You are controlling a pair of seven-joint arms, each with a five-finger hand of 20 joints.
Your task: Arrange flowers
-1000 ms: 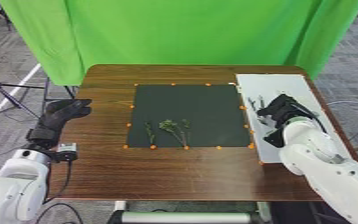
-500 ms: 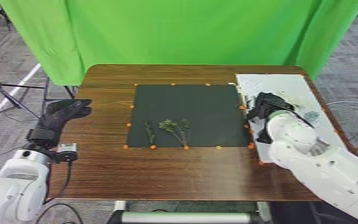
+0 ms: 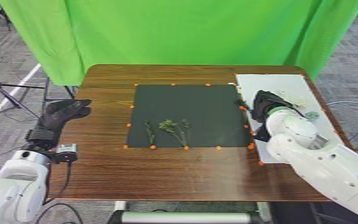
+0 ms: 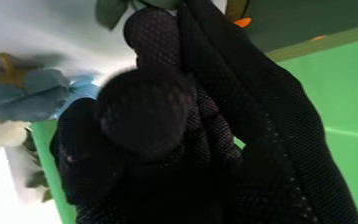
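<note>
1. And at the table's left edge, the left hand (image 3: pixel 64 111) is held out with its fingers loosely open, nothing gripped.
2. On the dark mat (image 3: pixel 184 100), by its near edge and towards the near left corner, a slim sprig (image 3: pixel 150 134) is laid lengthwise.
3. Just right of it, a bushy sprig (image 3: pixel 167 125) is seen, its stems run down to the near edge, with a small sprig (image 3: pixel 186 123) set close beside it.
4. Over to the mat's right edge, where a leafy sprig (image 4: pixel 111 11) is pinched by the right hand (image 3: pixel 266 102), fingers and thumb closed up, leaves poked out past the fingertips.
5. And on the white board (image 3: pixel 278 81), along the table's right edge, pale flowers (image 3: pixel 293 98) and a blue flower (image 3: pixel 312 115) are spread, the blue one nearer the board's right edge.
</note>
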